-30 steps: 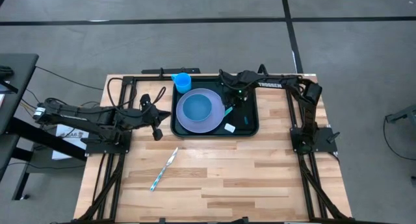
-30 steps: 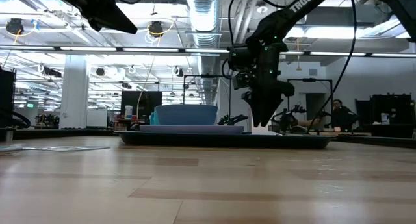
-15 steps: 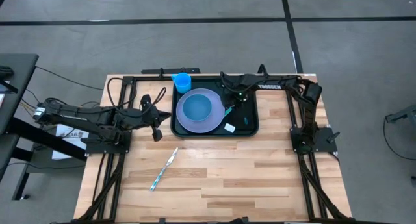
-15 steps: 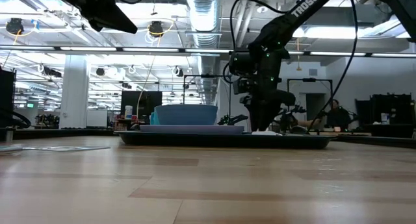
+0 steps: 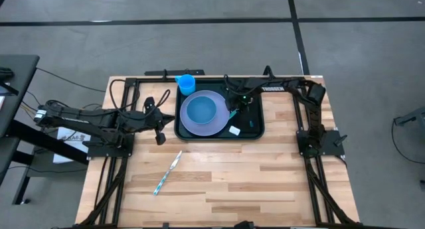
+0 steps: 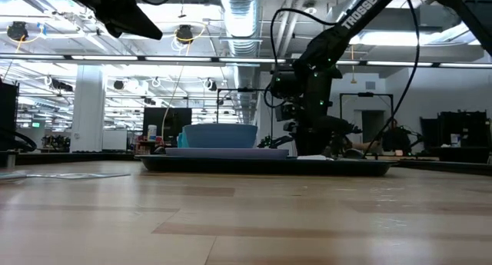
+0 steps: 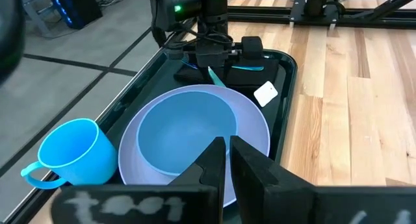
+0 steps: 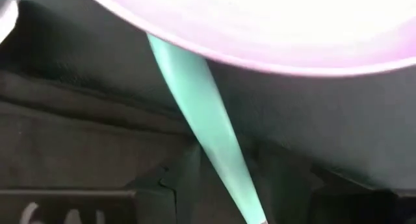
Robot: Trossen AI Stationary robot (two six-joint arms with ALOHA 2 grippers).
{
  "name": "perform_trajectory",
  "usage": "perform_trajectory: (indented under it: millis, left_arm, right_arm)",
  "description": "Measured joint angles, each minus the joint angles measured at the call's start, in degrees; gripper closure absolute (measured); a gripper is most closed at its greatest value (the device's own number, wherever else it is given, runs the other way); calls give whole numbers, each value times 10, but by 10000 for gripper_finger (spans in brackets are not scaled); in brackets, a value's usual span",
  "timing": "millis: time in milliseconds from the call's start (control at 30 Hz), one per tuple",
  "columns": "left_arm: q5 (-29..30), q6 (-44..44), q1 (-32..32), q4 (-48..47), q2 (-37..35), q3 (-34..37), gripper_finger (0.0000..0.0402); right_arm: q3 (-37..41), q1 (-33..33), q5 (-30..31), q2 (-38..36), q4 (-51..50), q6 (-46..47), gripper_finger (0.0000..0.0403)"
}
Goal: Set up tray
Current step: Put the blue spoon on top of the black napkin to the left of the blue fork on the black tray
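Tray (image 5: pixel 255 132): sits at the far edge of the desk (image 5: pixel 265 182), about midway along it, long side parallel to that edge
On the tray: a lilac plate (image 5: pixel 219 125) with a blue bowl (image 5: pixel 201 110) in it fills the left part; a black napkin (image 5: pixel 251 116) and a small white tag (image 5: pixel 234 130) lie in the right part
Cup (image 5: pixel 185 83): blue, at the tray's far left corner, just beside the plate
Teal utensil (image 7: pixel 215 76): slim handle running out from under the plate's rim toward the right gripper
Right gripper (image 5: pixel 234 107): low over the tray, between plate and napkin; fingers part open around the teal handle, judging by the right wrist view, where the handle passes straight between them
Left gripper (image 5: pixel 159 125): waits above the desk just off the tray's left edge; fingers (image 7: pixel 209 169) pressed nearly together, holding nothing
Spare utensil (image 5: pixel 167 173): pale blue, lying loose on the desk, nearer the front edge, well apart from the tray
Step in hand: probably reaching down to grasp the teal utensil
Next move: likely needs to close on the handle and lift the utensil, without nudging the plate; the loose utensil is yet to be fetched
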State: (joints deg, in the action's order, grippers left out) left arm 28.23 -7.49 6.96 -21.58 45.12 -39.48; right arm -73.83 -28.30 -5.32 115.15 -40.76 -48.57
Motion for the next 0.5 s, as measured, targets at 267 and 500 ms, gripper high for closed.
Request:
perform_trajectory:
  millis: [267, 500]
  left_arm:
    - [-10, -3, 0, 0, 0, 0, 388]
    - [-10, -3, 0, 0, 0, 0, 388]
  right_arm:
    - [-34, 3, 23, 12, -24, -10, 301]
    - [-69, 3, 31, 16, -63, -10, 356]
